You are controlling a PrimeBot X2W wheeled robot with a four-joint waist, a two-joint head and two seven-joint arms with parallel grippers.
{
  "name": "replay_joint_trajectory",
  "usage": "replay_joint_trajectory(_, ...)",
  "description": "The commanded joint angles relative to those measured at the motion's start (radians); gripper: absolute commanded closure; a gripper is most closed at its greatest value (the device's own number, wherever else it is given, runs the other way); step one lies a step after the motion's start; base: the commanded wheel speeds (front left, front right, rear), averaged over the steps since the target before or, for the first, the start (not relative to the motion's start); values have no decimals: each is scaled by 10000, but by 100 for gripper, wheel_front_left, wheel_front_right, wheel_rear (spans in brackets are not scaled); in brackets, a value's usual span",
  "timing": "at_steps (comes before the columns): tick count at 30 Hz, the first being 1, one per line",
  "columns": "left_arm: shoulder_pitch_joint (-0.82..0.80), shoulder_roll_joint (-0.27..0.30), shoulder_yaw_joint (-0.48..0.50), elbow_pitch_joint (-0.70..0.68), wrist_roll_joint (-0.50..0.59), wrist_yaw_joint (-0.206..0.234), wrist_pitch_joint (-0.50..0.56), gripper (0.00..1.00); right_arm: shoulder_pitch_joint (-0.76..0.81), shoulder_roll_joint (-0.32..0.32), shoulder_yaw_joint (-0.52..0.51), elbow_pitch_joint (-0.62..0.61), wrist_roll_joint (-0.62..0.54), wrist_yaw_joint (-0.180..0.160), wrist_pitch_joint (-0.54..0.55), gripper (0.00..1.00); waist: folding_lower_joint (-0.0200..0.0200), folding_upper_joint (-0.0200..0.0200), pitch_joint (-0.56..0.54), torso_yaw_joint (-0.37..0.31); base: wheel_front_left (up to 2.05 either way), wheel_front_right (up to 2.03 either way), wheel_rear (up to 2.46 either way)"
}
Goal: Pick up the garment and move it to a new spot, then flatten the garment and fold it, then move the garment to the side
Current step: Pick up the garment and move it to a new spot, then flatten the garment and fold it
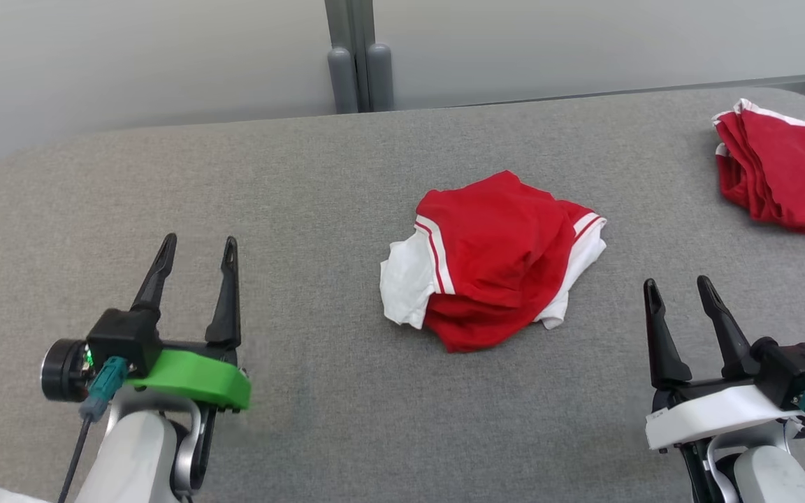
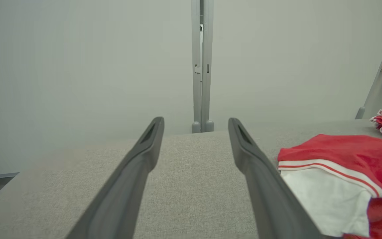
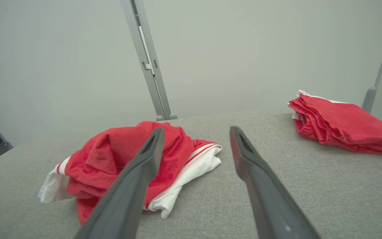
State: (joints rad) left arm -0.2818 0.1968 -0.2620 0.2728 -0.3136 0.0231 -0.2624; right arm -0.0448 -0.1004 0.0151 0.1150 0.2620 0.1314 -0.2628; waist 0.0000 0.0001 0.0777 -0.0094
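Garment (image 1: 493, 262) first: you'll find it crumpled in a red-and-white heap near the middle of the grey padded table (image 1: 291, 181). A white flap sticks out on its left side and a striped white band runs across the red. Your left gripper (image 1: 199, 239) sits well to the left of it, fingers spread wide with nothing between them. In the left wrist view the garment lies just past the right-hand finger. Your right gripper (image 1: 676, 281) stands to the garment's right and a little nearer the robot, likewise spread wide and empty (in its own wrist view its left finger crosses in front of the red cloth, though the head view shows them apart). A folded red pile (image 1: 780, 171) lies at the table's far right corner, well apart from the garment.
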Motion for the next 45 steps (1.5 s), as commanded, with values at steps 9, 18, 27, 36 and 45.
replay_joint_trajectory(9,1731,-44,1258,-461,545,-287,-29,0,373,-87,103,-154,-73,-16,-27,0,0,-1,-397,291,0,0,0)
replay_joint_trajectory(18,2708,-338,2104,-701,900,-516,-29,0,844,-173,99,-365,-97,-16,-27,0,0,-1,-656,341,0,0,0)
replay_joint_trajectory(27,3030,-593,2551,-657,1094,-881,-29,0,1146,-85,156,-350,-74,-16,-27,0,0,-1,-805,288,0,0,0)
replay_joint_trajectory(36,3068,-750,2716,-607,1222,-1207,-30,0,1172,-48,119,-333,-54,-16,-27,0,0,-1,-810,302,0,0,0)
replay_joint_trajectory(45,3006,-865,2877,-492,1357,-1363,-30,0,1126,-28,114,-276,-57,-16,-27,0,0,-1,-814,288,0,0,0)
